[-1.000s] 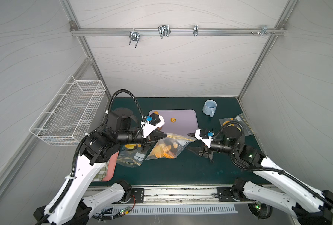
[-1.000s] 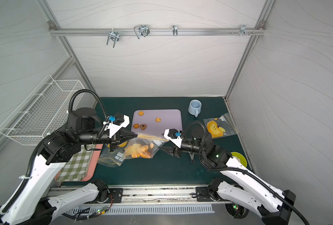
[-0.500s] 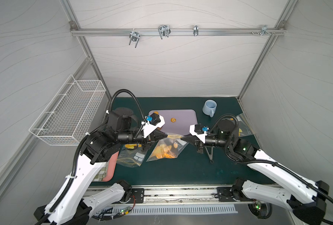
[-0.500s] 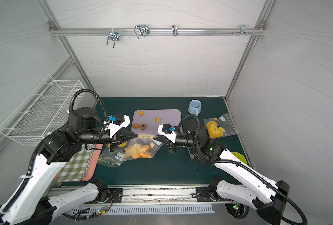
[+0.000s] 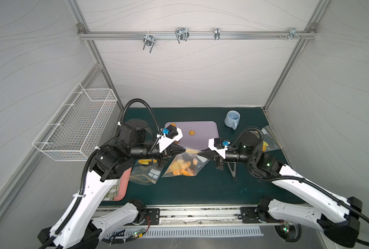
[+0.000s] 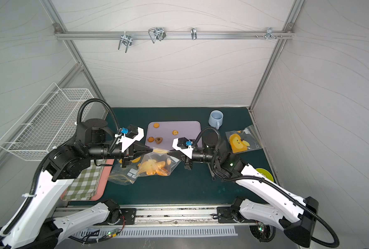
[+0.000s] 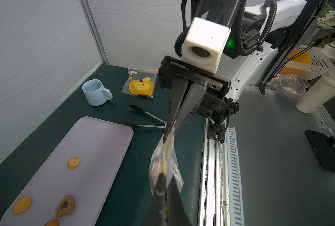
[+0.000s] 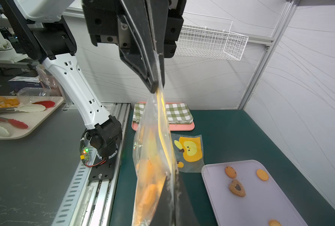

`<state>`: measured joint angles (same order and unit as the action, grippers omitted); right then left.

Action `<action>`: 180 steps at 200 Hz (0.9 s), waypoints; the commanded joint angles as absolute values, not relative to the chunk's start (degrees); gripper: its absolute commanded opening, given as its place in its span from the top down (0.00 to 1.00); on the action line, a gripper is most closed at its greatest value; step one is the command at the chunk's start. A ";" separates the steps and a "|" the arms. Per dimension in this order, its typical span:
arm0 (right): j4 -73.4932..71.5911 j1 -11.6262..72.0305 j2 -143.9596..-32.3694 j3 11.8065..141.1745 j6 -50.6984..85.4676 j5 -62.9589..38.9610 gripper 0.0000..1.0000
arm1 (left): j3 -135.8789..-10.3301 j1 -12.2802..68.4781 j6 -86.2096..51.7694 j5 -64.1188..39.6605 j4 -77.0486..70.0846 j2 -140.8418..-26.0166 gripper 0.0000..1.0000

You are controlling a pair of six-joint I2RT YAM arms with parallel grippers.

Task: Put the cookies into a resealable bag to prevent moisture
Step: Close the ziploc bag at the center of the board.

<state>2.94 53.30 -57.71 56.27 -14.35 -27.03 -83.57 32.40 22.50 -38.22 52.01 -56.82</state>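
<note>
A dark green mat [image 5: 200, 187] covers the table. Pale grey walls [image 5: 190, 75] close it in on three sides, with aluminium posts at the corners. A rail [image 5: 190, 35] with metal hooks crosses the back wall, and a white wire basket [image 5: 80, 127] hangs on the left one. Along the front edge runs a metal track [image 5: 190, 214] where both arms are bolted down. Over the middle of the mat a clear bag [image 5: 185, 166] is stretched between the arms. The left gripper [image 5: 184, 148] is pressed tight on one end of its yellow seal, and the right gripper [image 5: 198, 152] pinches it partway along, short of the other end. Most cookies [image 5: 182, 167] sit in an orange heap inside the bag. It sags toward the mat, though whether it touches cannot be told. Four more lie loose on the lilac tray [image 6: 185, 129] just behind it, toward the tray's left end. A blue mug [image 5: 232, 119] stands beside the tray's far right corner. A spare bag [image 6: 241, 140] with a yellow print lies flat near the right wall. A second spare bag [image 5: 146, 172] lies under the left arm. Beside that one is a pink tray [image 6: 97, 191] holding a folded green-checked cloth [image 6: 82, 183]. Black tongs [image 5: 231, 169] rest on the mat below the right arm, and a green plate [image 6: 265, 173] peeks out behind it.
</note>
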 commanded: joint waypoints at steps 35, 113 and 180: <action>-0.05 54.16 -59.44 59.04 -14.58 -27.99 0.62 | -85.08 32.31 23.38 -40.09 49.37 -56.95 1.00; -0.69 56.15 -62.83 62.38 -14.72 -28.04 1.00 | -84.86 32.28 23.27 -40.34 49.23 -56.97 1.00; -2.16 56.99 -63.54 62.76 -14.74 -28.77 0.61 | -84.64 32.31 23.20 -40.28 49.13 -56.80 1.00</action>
<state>-0.05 56.36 -63.24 61.47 -13.45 -27.55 -83.57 32.36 22.31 -38.79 51.96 -57.06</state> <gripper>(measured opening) 0.145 0.057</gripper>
